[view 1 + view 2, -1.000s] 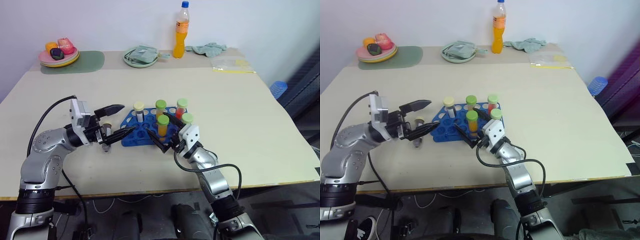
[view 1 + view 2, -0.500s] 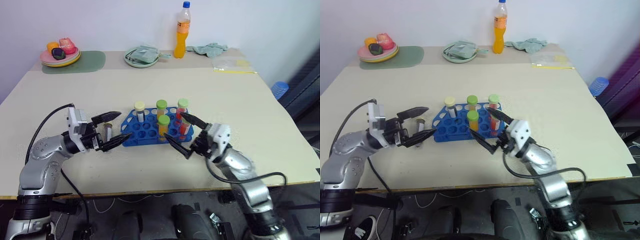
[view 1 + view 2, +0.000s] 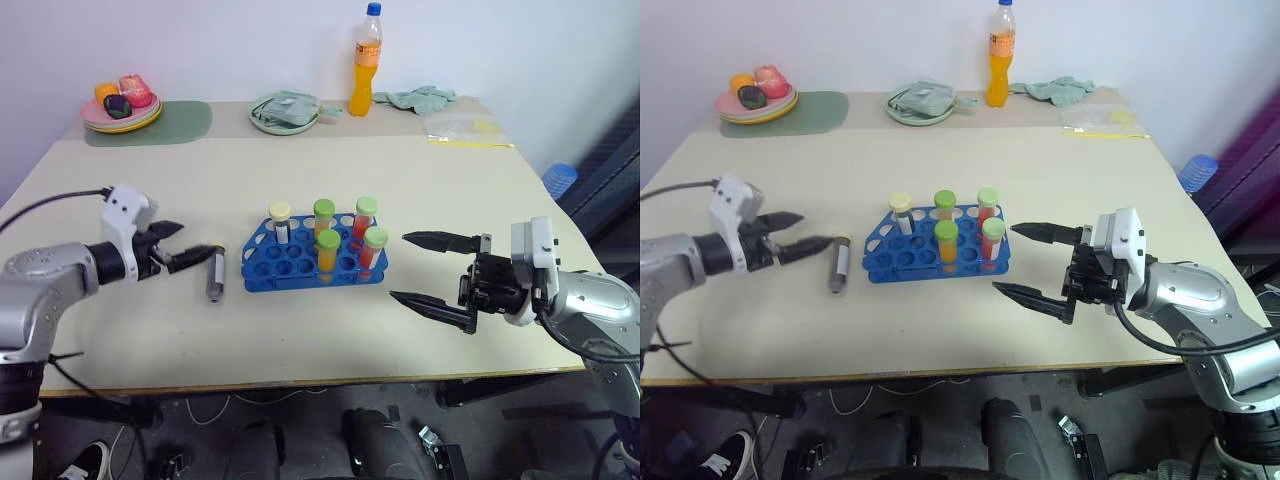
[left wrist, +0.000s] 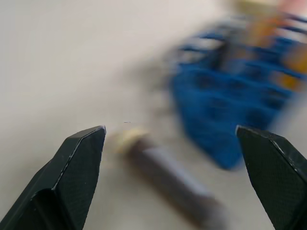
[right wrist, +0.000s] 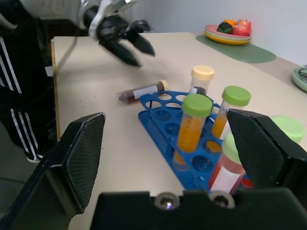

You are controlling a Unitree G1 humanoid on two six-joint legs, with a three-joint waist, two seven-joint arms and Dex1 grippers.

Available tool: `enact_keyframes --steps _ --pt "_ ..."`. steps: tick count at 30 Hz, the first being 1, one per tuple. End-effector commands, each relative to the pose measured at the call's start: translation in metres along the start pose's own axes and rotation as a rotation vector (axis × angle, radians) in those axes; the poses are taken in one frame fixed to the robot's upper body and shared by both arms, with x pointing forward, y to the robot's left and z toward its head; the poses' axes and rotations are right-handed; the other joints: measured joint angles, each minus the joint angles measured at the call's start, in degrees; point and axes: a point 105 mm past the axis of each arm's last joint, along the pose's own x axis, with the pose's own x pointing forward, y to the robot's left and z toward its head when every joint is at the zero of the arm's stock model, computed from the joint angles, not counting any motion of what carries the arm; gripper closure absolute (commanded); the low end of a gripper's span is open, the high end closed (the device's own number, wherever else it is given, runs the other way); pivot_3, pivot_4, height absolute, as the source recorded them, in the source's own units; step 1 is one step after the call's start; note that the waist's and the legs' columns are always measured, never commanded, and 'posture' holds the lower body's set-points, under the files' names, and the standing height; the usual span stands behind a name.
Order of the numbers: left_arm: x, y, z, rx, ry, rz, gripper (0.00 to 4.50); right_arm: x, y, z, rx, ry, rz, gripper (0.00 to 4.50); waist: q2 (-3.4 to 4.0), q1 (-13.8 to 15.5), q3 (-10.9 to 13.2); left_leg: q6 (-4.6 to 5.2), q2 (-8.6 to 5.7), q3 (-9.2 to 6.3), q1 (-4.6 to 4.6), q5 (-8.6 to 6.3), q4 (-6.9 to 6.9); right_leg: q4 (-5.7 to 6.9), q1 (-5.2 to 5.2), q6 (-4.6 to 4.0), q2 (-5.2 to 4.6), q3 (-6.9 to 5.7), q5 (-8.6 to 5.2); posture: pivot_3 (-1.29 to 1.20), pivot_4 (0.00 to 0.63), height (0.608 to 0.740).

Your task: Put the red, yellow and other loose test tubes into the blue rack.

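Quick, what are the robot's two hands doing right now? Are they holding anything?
Left gripper: open, holding nothing; the loose tube lies on the table just past its fingers.
Right gripper: open wide, holding nothing, beside the blue rack.

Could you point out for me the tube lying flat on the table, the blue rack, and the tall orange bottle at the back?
Dark brown loose test tube with pale cap (image 3: 214, 274): left eye view, mid-body.
Blue plastic test tube rack (image 3: 290, 265): left eye view, empty holes on its left half.
Tall orange drink bottle with blue cap (image 3: 362, 70): left eye view, orange body.
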Motion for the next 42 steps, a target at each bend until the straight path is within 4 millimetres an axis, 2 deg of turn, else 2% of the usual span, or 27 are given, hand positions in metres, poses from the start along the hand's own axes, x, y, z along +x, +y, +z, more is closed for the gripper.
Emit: enact_keyframes --steps 1,5,9,16,19,24,31,36,39,42 --pt "-0.007 0.002 0.008 -0.102 0.036 0.048 0.0 0.005 0.002 0.006 -0.029 -0.028 0.028 0.04 0.0 0.0 0.0 0.0 0.0 0.0 -0.01 0.0 0.0 0.0 0.0 0.04 0.0 0.0 0.0 0.0 0.15 0.74" --pt "-0.008 0.01 -0.001 -0.157 0.179 0.095 0.0 0.005 0.001 0.004 -0.042 -0.022 0.05 0.04 -0.02 -0.1 0.0 0.01 0.0 -0.01 0.0 0.0 -0.01 0.03 -0.02 0.08 0.02 0.0 0.0 0.0 0.15 0.74" --pt "0.004 0.012 -0.001 -0.249 0.26 0.089 0.0 0.009 0.0 0.003 -0.05 -0.03 0.043 0.04 -0.04 0.2 0.0 -0.01 -0.04 -0.02 0.02 0.01 0.0 0.07 -0.02 0.01 0.01 -0.01 -0.01 0.0 0.15 0.74" --pt "0.026 -0.004 -0.013 -0.402 0.42 0.029 0.0 0.011 0.004 0.001 -0.048 -0.036 0.013 0.04 -0.06 0.4 0.0 -0.02 -0.09 -0.02 -0.01 0.01 0.03 0.06 0.0 0.05 0.0 -0.01 0.01 0.0 0.15 0.74" --pt "0.029 -0.012 -0.022 -0.414 0.478 0.006 0.0 0.012 0.004 0.001 -0.052 -0.037 0.003 0.04 -0.06 0.0 0.0 -0.02 -0.08 -0.04 -0.01 0.01 0.03 0.07 0.0 0.05 0.01 -0.01 0.01 0.0 0.15 0.74" --pt "0.034 -0.009 -0.027 -0.425 0.501 0.052 0.0 0.01 0.004 -0.002 -0.045 -0.028 -0.014 0.04 -0.07 0.1 0.0 -0.02 -0.07 -0.09 0.0 0.01 0.03 0.11 -0.02 0.05 0.02 -0.02 0.01 0.0 0.15 0.74" --pt "0.046 -0.011 -0.025 -0.449 0.488 0.069 0.0 0.012 0.001 -0.004 -0.046 -0.023 -0.021 0.04 -0.08 0.5 0.0 -0.03 -0.1 -0.1 -0.02 0.02 0.07 0.11 0.0 0.05 0.0 -0.03 0.02 0.0 0.15 0.74" --pt "0.049 -0.01 -0.036 -0.481 0.51 0.098 0.0 0.013 -0.001 -0.003 -0.054 -0.025 -0.031 0.04 -0.06 0.4 0.0 -0.03 -0.1 -0.1 -0.01 0.02 0.08 0.12 0.0 0.17 0.0 -0.02 0.08 0.0 0.15 0.74" --pt "0.051 -0.011 -0.042 -0.513 0.509 0.096 0.84 0.013 -0.002 -0.003 -0.051 -0.025 -0.035 0.0 -0.04 0.4 0.0 -0.03 -0.1 -0.1 0.01 0.02 0.08 0.16 0.0 0.17 0.0 -0.02 0.08 0.0 0.15 0.74" --pt "0.052 -0.012 -0.042 -0.528 0.495 0.097 2.38 0.013 -0.002 -0.004 -0.058 -0.02 -0.036 0.0 -0.05 0.5 0.0 -0.04 -0.11 -0.09 0.01 0.02 0.08 0.16 0.01 0.17 -0.01 -0.02 0.08 0.0 0.15 0.74"
